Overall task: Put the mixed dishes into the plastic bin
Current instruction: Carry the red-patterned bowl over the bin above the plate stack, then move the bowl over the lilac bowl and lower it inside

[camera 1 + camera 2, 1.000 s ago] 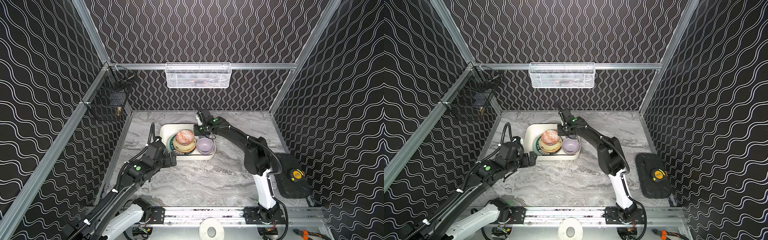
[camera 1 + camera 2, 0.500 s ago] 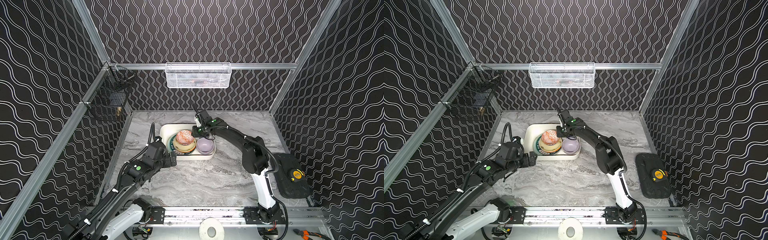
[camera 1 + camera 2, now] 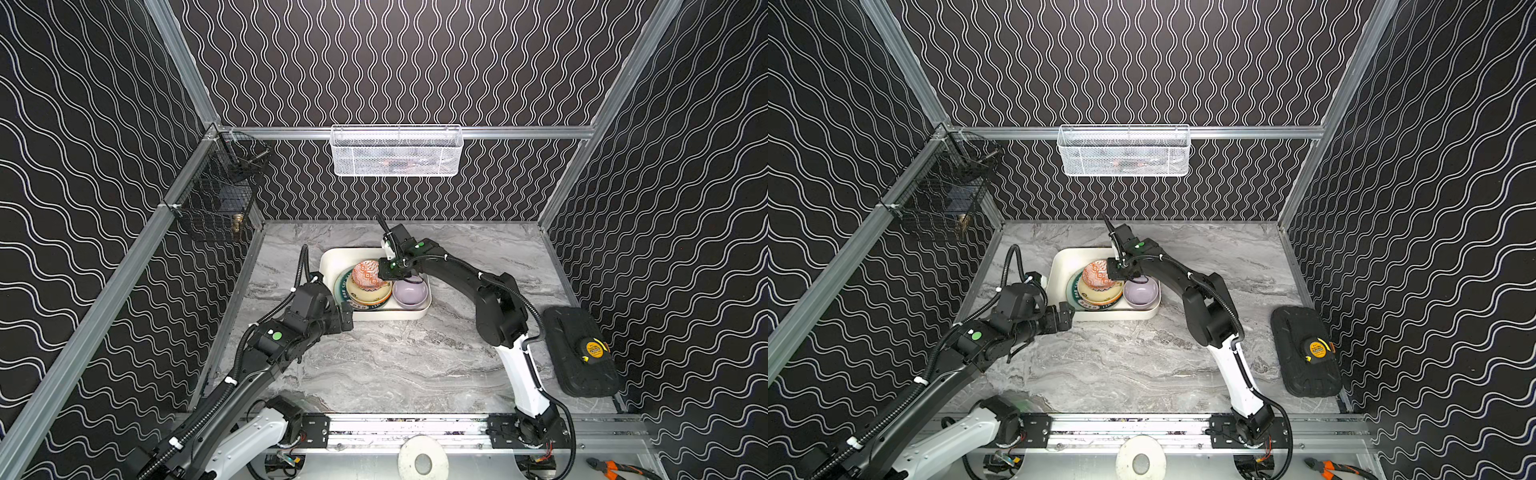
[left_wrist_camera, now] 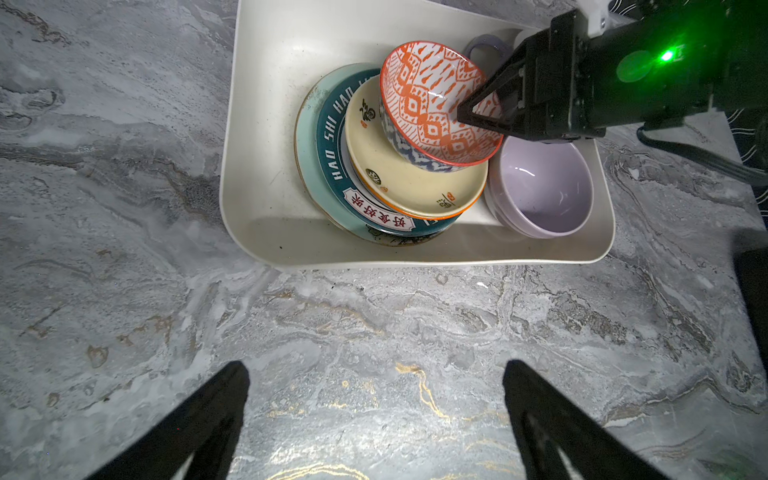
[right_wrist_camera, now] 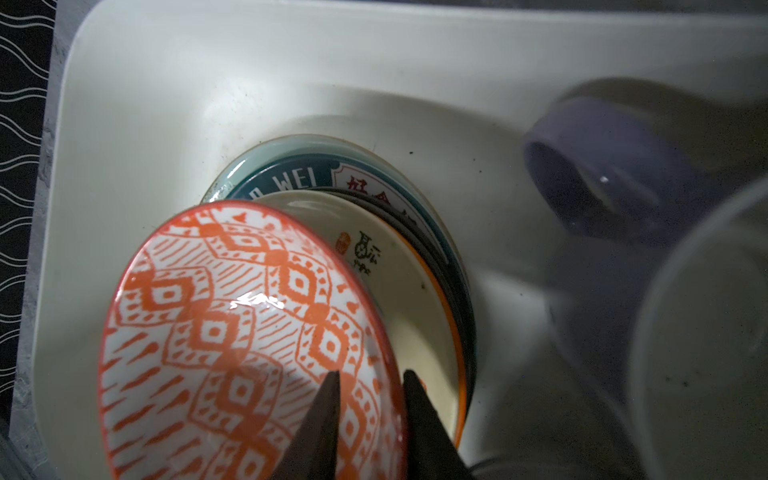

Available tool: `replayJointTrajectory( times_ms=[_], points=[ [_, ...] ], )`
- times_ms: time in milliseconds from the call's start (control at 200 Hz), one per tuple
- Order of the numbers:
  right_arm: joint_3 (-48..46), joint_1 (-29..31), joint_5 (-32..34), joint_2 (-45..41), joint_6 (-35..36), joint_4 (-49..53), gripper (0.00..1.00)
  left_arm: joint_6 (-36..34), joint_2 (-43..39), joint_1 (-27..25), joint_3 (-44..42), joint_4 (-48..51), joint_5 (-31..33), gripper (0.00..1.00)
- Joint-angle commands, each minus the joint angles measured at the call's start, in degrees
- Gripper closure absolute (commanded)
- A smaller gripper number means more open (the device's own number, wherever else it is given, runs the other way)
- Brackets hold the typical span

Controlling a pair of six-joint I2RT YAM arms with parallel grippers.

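The plastic bin (image 3: 335,261) (image 3: 1062,266) (image 4: 257,124) (image 5: 199,83) holds the mixed dishes. A mint-green plate (image 4: 306,166), a white plate with a lettered dark-green rim (image 4: 332,141) and a cream plate (image 4: 399,183) are stacked. The orange-patterned bowl (image 3: 368,274) (image 3: 1096,274) (image 4: 424,95) (image 5: 208,332) sits tilted on top. A lavender bowl (image 3: 409,293) (image 4: 544,187) and a lavender mug (image 5: 602,174) lie beside the stack. My right gripper (image 3: 383,271) (image 4: 462,114) (image 5: 370,376) straddles the orange bowl's rim, jaws narrowly apart with a gap showing. My left gripper (image 3: 347,318) (image 4: 374,365) stands wide open and empty over the table before the bin.
A white wire-mesh basket (image 3: 397,151) hangs on the back wall and a black wire basket (image 3: 216,203) on the left wall. A black case (image 3: 579,374) with a yellow tape measure (image 3: 592,349) lies at the right. Bare marble lies in front of the bin.
The right arm's elbow has swung slightly to the left while its gripper has moved down to the orange-patterned bowl's rim. The left arm has not moved.
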State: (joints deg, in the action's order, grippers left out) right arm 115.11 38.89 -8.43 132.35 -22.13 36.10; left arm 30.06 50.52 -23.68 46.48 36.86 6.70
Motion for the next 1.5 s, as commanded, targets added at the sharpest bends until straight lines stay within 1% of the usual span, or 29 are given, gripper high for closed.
replayJointTrajectory(
  times_ms=[0,45,145,300,370,535,686,771,991,1046,1061,1101,1236,1496],
  points=[
    [0.7,0.1,-0.6,0.3,-1.1,0.6,0.77,-0.6,-0.5,0.1,-0.1,-0.8,0.0,0.01],
    [0.7,0.1,-0.7,0.3,-1.0,0.5,0.81,-0.6,-0.6,0.1,-0.1,-0.8,0.0,0.01],
    [0.4,0.1,-0.6,-0.3,-0.9,0.4,0.85,-0.6,-0.6,0.1,-0.1,-0.8,0.0,0.01],
    [-0.8,0.0,0.6,-2.8,-0.6,-0.3,0.94,-0.7,-0.5,0.1,-0.1,-0.8,0.0,0.01],
    [-0.9,0.0,0.7,-3.5,-0.5,-0.3,0.95,-0.6,-0.7,0.2,-0.2,-0.8,0.1,0.01],
    [-1.2,-0.3,0.7,-5.5,-0.4,-0.4,0.95,-0.5,-1.0,0.2,-0.2,-0.8,0.3,0.01],
    [-3.1,-0.9,2.4,-9.0,0.7,1.1,0.95,-0.6,-1.1,0.2,-0.2,-0.9,0.2,0.01],
    [-7.0,-1.6,3.5,-12.4,1.1,1.2,0.95,-0.7,-1.2,0.2,-0.2,-1.2,-0.1,0.01],
    [-21.6,-3.4,6.7,-22.5,1.7,-0.7,0.95,-1.0,-1.1,0.2,-0.3,-1.5,-0.9,0.01],
    [-24.8,-4.2,6.8,-23.3,1.6,-1.3,0.95,-1.0,-1.2,0.2,-0.3,-1.5,-1.0,0.01],
    [-25.6,-4.4,6.9,-24.9,1.6,-1.6,0.95,-0.9,-1.3,0.2,-0.3,-1.5,-1.0,0.01],
    [-27.4,-5.1,7.0,-25.9,1.5,-2.1,0.95,-1.0,-1.4,0.2,-0.3,-1.6,-1.0,0.01],
    [-31.2,-6.8,6.5,-26.7,1.1,-3.6,0.94,-0.9,-1.5,0.2,-0.4,-1.5,-0.9,0.01],
    [-30.8,-7.7,6.3,-24.8,1.3,-3.6,0.93,-0.9,-1.4,0.2,-0.4,-1.5,-0.8,0.01]
  ],
)
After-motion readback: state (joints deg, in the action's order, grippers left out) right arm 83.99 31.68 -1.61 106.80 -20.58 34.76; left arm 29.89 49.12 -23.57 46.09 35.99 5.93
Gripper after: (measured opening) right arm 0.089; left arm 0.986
